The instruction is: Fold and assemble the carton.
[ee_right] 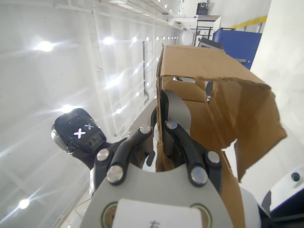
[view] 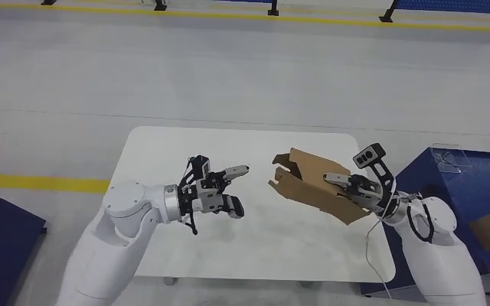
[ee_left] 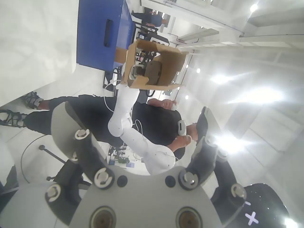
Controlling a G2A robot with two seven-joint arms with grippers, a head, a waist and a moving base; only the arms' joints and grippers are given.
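A brown carton (view: 318,183) is held tilted above the right half of the white table (view: 161,153), its open end with loose flaps facing the left arm. My right gripper (view: 341,183) is shut on one wall of the carton (ee_right: 213,88), one finger inside and one outside. The left gripper (view: 236,187) hangs over the middle of the table, open and holding nothing, a short gap away from the carton's flaps. From the left wrist the carton (ee_left: 171,67) appears as an open tube, the right arm showing through it.
A blue cabinet (view: 440,180) stands just past the table's right edge. A person (ee_left: 154,124) holding white controllers stands behind the robot. Another blue box (view: 15,229) sits on the floor left of the table.
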